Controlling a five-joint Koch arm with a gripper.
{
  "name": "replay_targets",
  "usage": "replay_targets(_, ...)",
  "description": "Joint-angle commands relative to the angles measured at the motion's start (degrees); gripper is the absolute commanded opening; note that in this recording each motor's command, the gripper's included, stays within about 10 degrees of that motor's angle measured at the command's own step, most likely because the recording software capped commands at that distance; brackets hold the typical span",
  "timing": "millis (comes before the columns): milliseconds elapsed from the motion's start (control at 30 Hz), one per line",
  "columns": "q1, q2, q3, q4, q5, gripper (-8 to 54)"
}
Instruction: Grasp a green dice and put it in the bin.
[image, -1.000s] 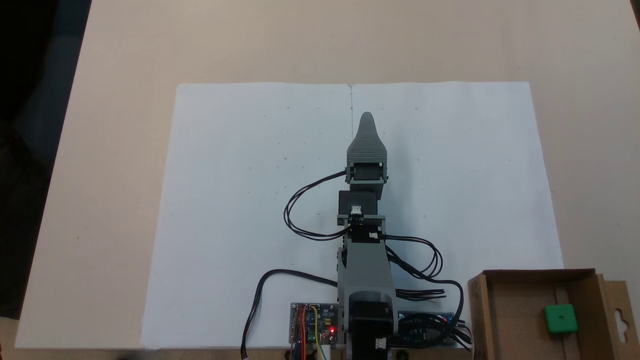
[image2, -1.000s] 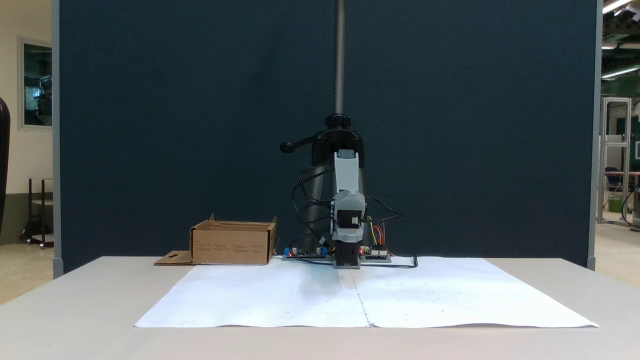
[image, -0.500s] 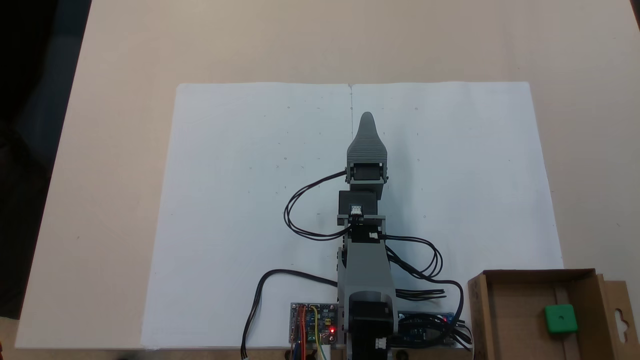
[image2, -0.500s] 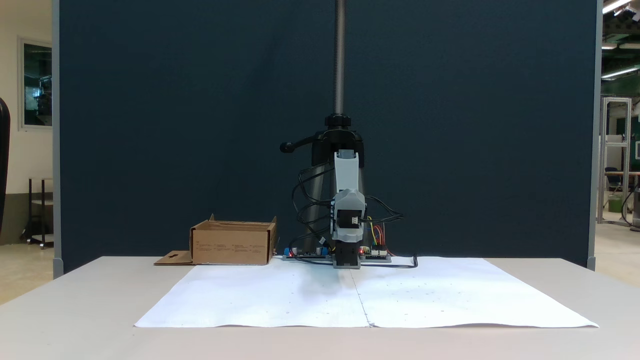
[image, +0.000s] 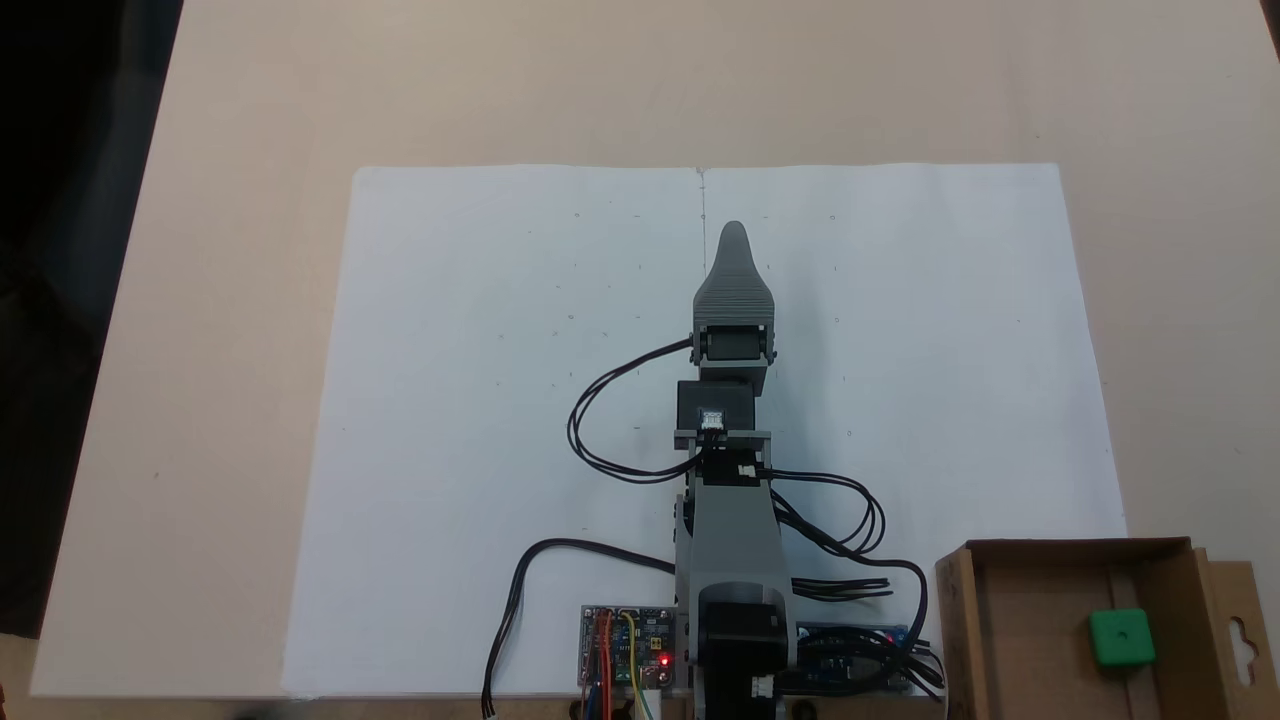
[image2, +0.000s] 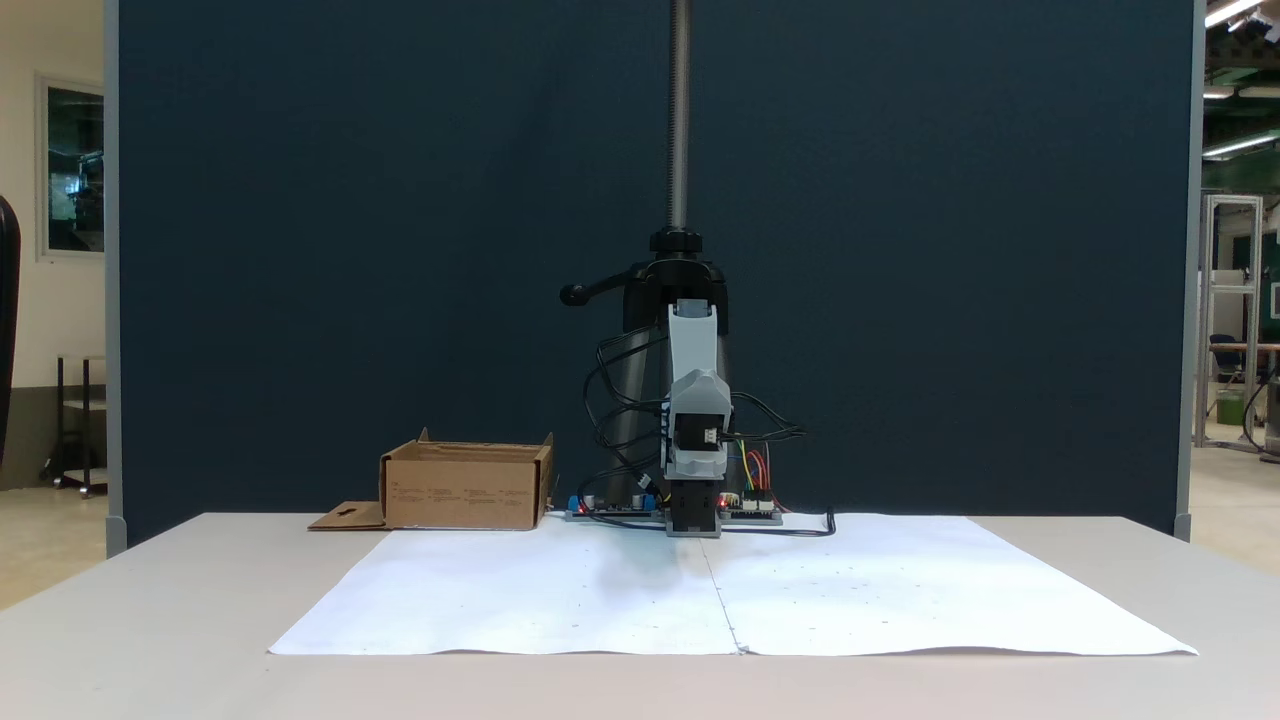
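Behind the surface (image2: 150, 600) we see a dark blue partition (image2: 350, 250), with a metal pole (image2: 680, 110) rising behind the arm (image: 732, 520). White paper (image: 480, 400) covers the middle of the beige surface, leaving bare margins toward its far and side edges in a fixed view.

We find the claw (image: 734, 235) stretched out over the middle of the paper, pointing at the far edge. Seen from above, one jaw hides the other, so we cannot tell whether it is parted or closed; nothing shows in its grip.

We see the green dice (image: 1120, 637) lying on the floor of the bin (image: 962, 640), one pip up, well apart from the claw. The bin sits at the near right corner of the surface in that view, beside the arm's base, its flap (image: 1245, 630) with the hanger hole spread flat on the outer side. From the front, the bin (image2: 465, 488) stands at the back edge, to the left of the arm (image2: 695, 420).

Black cables (image: 600, 420) loop beside the arm, and circuit boards (image: 628, 648) lie at its base.
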Motion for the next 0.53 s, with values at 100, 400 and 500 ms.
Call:
replay_targets(100, 0.88, 6.77, 4.13, -9.32, 1.41, 47.2)
replay_targets(400, 0.88, 6.77, 4.13, -9.40, 1.41, 47.2)
replay_targets(500, 0.97, 6.77, 4.13, -9.40, 1.41, 47.2)
